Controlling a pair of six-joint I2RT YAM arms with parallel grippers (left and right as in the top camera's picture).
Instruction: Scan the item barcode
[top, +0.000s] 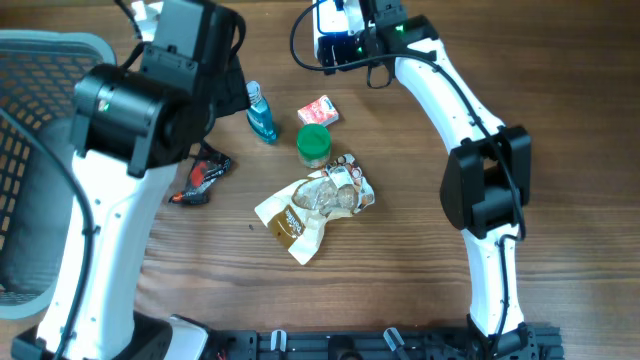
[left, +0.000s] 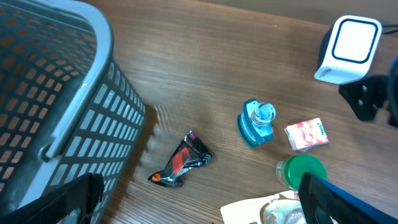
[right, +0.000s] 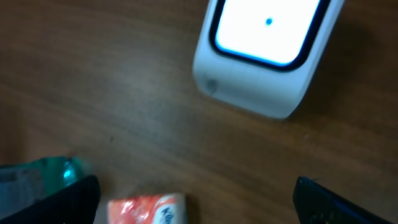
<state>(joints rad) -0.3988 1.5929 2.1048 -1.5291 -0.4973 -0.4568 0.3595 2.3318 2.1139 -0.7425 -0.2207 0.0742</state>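
The barcode scanner sits window-up by the desk's far edge, ready for reading. The right gripper and left gripper hang wide open, holding nothing.

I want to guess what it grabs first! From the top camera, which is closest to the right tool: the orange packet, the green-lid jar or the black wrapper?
1. The orange packet, nearest to the right tool, at the back of the table.
2. The green-lid jar, just past the packet, toward the middle.
3. The black wrapper, far across on the left side.
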